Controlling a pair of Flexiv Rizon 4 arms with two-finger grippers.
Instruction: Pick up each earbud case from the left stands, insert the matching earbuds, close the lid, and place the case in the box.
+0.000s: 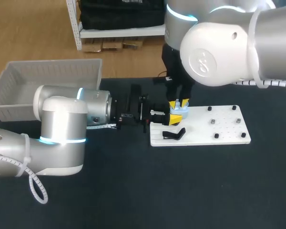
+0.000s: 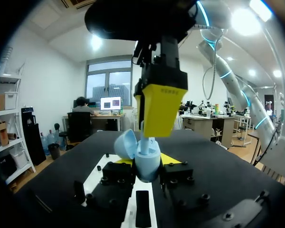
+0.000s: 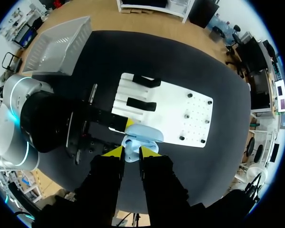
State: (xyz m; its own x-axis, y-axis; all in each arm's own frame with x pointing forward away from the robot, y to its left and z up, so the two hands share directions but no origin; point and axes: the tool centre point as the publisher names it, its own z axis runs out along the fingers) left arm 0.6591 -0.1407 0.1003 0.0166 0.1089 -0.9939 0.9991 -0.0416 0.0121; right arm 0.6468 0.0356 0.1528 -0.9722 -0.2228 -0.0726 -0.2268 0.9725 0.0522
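Our left gripper [image 2: 148, 161] clamps the open light-blue earbud case [image 2: 145, 167] from both sides, just above the left end of the white board [image 1: 205, 130]. Our right gripper [image 3: 132, 151] hangs above it, pinching an earbud [image 2: 147, 142] at the case's mouth. The grey box [image 1: 52, 71] sits well apart.

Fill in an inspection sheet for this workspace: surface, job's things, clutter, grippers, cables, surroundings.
Surface: black table with a white stand board.
Job's things: open light blue case held over the board's left end, an earbud at its mouth; grey box at the table's far-left corner.
Clutter: nothing seen.
Grippers: left gripper, jaws shut on the case; right gripper, jaws shut on the earbud.
Cables: white spiral-wrapped cable along the left arm.
Surroundings: nothing seen reaching over the table.
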